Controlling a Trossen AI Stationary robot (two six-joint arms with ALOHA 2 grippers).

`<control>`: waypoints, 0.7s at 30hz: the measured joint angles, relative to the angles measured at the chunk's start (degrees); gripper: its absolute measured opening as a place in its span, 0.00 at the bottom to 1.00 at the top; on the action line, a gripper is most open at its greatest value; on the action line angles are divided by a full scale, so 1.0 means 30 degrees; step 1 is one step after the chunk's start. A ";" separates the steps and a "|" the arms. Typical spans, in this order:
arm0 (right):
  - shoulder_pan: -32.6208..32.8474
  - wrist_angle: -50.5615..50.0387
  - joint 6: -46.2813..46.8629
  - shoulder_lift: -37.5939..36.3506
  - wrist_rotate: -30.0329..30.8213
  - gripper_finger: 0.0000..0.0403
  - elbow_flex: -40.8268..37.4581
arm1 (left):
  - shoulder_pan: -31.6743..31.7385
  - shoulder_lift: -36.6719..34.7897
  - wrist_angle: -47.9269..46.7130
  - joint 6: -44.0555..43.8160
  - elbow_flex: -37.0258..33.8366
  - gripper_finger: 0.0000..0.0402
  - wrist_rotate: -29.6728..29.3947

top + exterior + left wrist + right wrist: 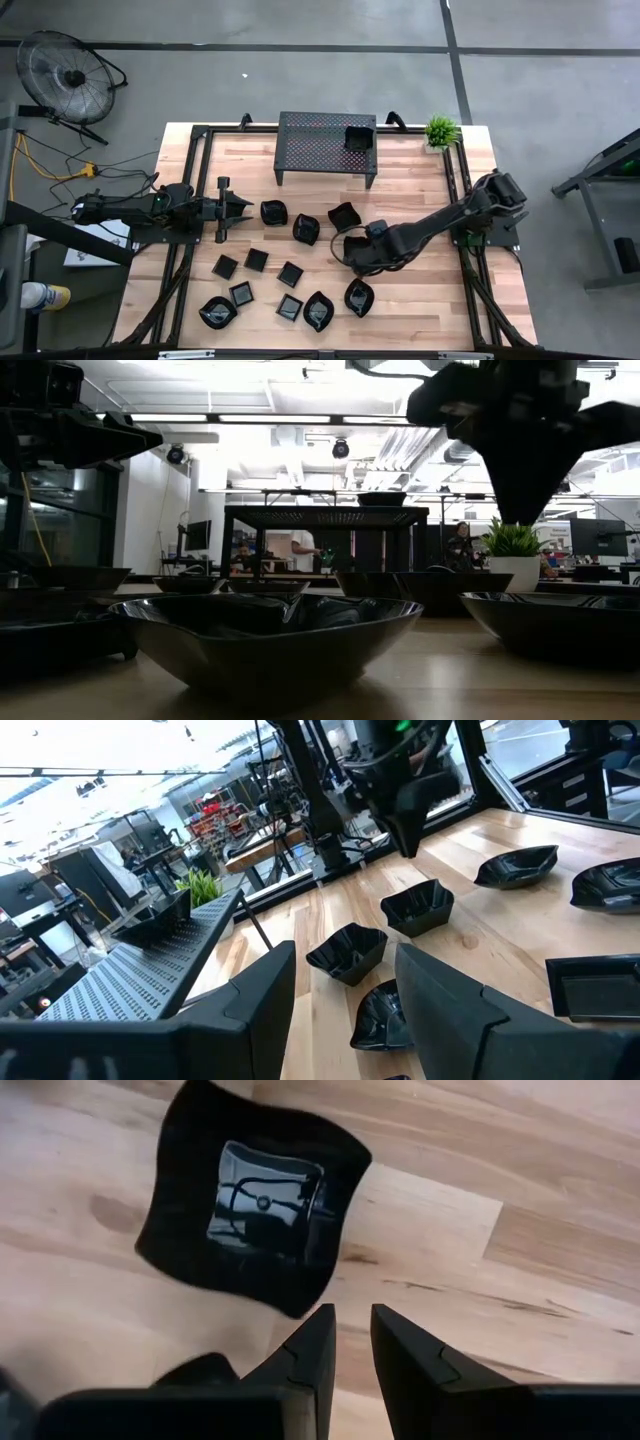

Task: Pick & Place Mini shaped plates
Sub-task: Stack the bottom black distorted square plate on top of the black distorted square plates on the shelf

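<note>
Several glossy black mini shaped plates lie scattered on the wooden table (420, 300), among them a wavy square one (345, 215) and a leaf-shaped one (359, 297). One more plate (358, 138) sits on top of the rack. My right gripper (355, 255) hangs over the table's middle, pointing down. Its fingers (352, 1335) stand narrowly apart with nothing between them. A wavy-edged square plate (250, 1210) lies flat on the wood just beyond the fingertips. My left gripper (235, 208) waits open and level at the left, above the table.
A black perforated rack (327, 145) on legs stands at the far middle, with a small potted plant (440, 130) to its right. Black frame rails (465, 215) run along the table's sides. Bare wood lies to the right of the plates.
</note>
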 joint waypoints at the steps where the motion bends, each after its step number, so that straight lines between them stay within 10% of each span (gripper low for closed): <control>1: -0.0072 -0.0001 0.0102 0.0086 0.0068 0.16 0.0000 | -0.0005 -0.0001 0.0000 -0.0003 0.0000 0.42 -0.0005; 21: -0.0517 0.5086 0.1119 -0.0086 0.0525 0.22 -0.4417 | 0.0003 -0.0003 0.0000 0.0001 0.0000 0.42 -0.0005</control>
